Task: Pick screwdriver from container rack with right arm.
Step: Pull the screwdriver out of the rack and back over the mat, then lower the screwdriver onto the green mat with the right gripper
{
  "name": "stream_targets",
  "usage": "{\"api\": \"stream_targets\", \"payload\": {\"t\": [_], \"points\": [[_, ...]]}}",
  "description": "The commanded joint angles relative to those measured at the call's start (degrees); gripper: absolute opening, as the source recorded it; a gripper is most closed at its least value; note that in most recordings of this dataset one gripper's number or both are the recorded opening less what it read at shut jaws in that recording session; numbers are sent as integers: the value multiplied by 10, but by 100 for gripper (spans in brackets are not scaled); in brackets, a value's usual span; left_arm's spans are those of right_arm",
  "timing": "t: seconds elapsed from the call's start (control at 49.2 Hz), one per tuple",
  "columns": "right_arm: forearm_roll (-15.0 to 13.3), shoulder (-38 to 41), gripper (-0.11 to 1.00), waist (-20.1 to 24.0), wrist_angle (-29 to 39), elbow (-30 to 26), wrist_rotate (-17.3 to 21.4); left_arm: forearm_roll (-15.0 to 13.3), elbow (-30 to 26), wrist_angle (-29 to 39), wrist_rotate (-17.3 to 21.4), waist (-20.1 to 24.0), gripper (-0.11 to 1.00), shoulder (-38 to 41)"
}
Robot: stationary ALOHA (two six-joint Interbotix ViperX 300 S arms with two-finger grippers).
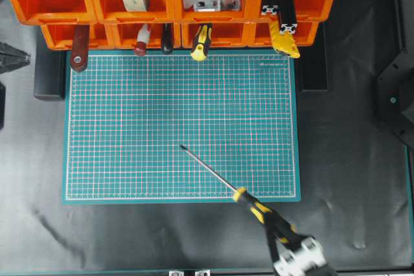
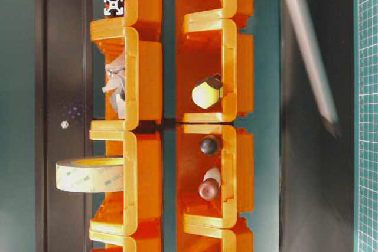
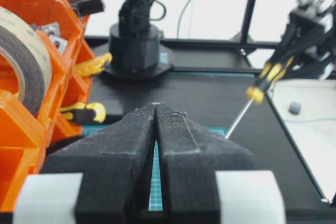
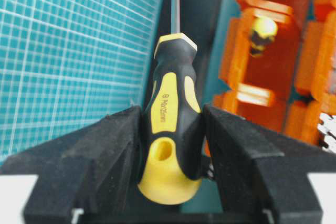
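You have the long screwdriver with the yellow-and-black handle and thin dark metal shaft (image 1: 233, 189) clamped by its handle between the black foam-padded fingers of the right arm's gripper (image 1: 288, 240), at the near right of the overhead view, just off the near edge of the green gridded cutting mat (image 1: 129, 127). Its shaft slants up and to the left over the mat, the tip near the mat's middle; whether the tip touches the mat you cannot tell. The bright orange plastic container rack (image 1: 97, 11) stands along the far edge, well apart from the tool, with a stubbier yellow-and-black handle (image 1: 201, 42) poking from its lower tier. Your left gripper (image 3: 156, 109) has its jaws pressed together on nothing.
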Motion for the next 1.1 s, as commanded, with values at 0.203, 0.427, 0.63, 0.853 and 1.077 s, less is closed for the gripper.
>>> {"api": "stream_targets", "payload": {"t": [0.203,0.427,0.63,0.853,1.077], "points": [[-1,-33,42,-83,-127,67,44,1,-18,4,-6,-5,0,2],[-11,-31,42,-149,-223,93,72,2,-18,18,-6,-5,0,2],[-25,-26,41,-184,-301,114,82,2,-19,18,-6,-5,0,-8],[-19,-27,41,-194,-315,132,87,2,-19,37,-7,-5,0,-20],[-17,-34,41,-195,-356,148,136,2,-18,41,-6,-5,0,-21]]}}
